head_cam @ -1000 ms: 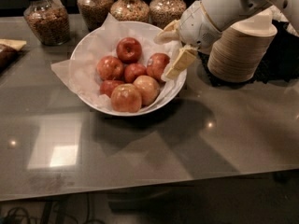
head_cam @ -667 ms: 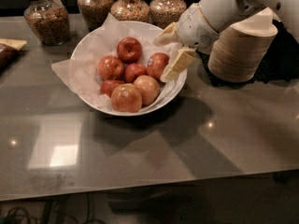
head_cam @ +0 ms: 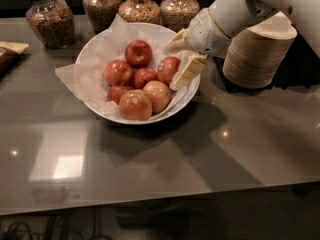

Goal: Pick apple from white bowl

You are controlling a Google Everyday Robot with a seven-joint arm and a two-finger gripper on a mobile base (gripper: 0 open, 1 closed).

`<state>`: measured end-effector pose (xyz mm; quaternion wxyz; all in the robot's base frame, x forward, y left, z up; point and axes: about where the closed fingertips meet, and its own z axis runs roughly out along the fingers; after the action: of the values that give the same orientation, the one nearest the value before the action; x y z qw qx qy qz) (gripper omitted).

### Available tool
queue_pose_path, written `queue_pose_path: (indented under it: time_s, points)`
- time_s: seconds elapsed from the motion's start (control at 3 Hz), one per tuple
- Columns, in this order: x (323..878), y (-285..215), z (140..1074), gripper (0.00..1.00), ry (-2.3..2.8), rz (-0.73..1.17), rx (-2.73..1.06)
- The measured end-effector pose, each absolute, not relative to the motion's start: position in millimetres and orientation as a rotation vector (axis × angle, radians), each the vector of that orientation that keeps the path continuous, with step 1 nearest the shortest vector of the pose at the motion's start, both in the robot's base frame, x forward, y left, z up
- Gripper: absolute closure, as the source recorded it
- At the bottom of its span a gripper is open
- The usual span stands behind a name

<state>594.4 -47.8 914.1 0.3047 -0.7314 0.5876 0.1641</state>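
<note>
The white bowl (head_cam: 95, 51), wide and lined with crinkled white paper, stands at the back middle of the grey table and holds several apples. The red apple (head_cam: 166, 70), with a small pale sticker on its skin, lies at the bowl's right side. My gripper (head_cam: 170, 68) reaches in from the upper right over the bowl's right rim. Its cream fingers (head_cam: 187, 73) are open, one behind this apple and one in front of it, close to its skin. Paler yellow-blushed apples (head_cam: 135, 105) lie at the front of the bowl.
A tall stack of beige paper bowls (head_cam: 257, 54) stands right of the white bowl, under my arm. Several glass jars of grains (head_cam: 50, 19) line the back edge. A wrapped item (head_cam: 10, 54) lies at the far left.
My gripper has sunk slightly lower around the apple at the bowl's right side. The apples and the bowl have not moved.
</note>
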Motion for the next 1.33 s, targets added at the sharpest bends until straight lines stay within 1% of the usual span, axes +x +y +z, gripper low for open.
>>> queue_pose_path:
  time_s: [0.67, 1.0, 1.33]
  points:
    - [594.7, -50.5, 895.6, 0.39, 1.595, 0.462, -1.945]
    - [596.4, -51.0, 886.6, 0.58, 1.612, 0.475, -1.956]
    - [596.4, -51.0, 886.6, 0.80, 1.612, 0.475, -1.956]
